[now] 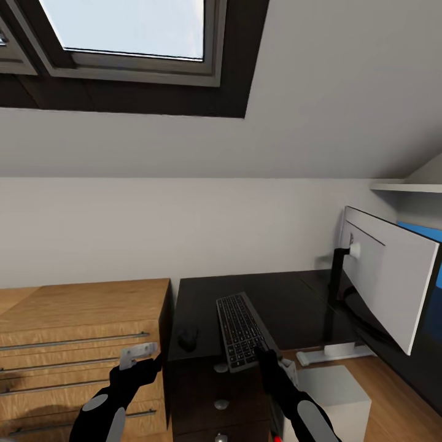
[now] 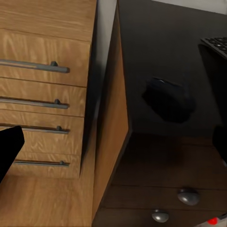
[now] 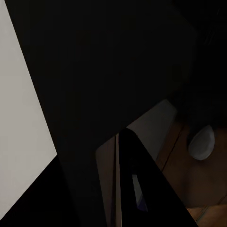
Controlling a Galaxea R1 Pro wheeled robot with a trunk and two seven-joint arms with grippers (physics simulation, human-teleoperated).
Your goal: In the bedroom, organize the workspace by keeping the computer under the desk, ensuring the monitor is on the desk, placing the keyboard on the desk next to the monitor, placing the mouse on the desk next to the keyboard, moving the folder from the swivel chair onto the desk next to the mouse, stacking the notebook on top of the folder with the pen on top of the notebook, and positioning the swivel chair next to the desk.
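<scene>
A: Item one, the surface (image 1: 288, 307). How is it placed?

B: A black top is recorded against the pale wall, under the sloped ceiling and the skylight (image 1: 123, 31). Its left edge is set just beside the light wood chest (image 1: 80, 319), with a narrow gap between them. Dark drawers with round silver knobs (image 1: 221, 404) are seen below its front edge.

A: Item two, the keyboard (image 1: 240, 330)?

B: It is laid on the surface, running from mid-top to the front edge, its near end at or slightly over that edge. Bare black top is left between it and the monitor stem.

A: The mouse (image 1: 188, 337)?

B: It is listed on the surface, left of the keyboard and apart from it, near the left edge. In the left wrist view it (image 2: 168, 99) is seen close to the front corner.

A: The monitor (image 1: 393, 276)?

B: It is stood at the right of the surface, pale back shown, on a black stem.

A: Anything beneath?

B: A light grey box (image 1: 334, 393) is seen on the wood floor at the right, below the front edge.

A: The tools?

B: The left tool (image 1: 140, 357) is held in front of the chest drawers, short of the surface; whether its fingers are apart cannot be told. The right tool (image 1: 270, 362) is placed at the keyboard's near end; its state cannot be told, the right wrist view being mostly dark.
</scene>
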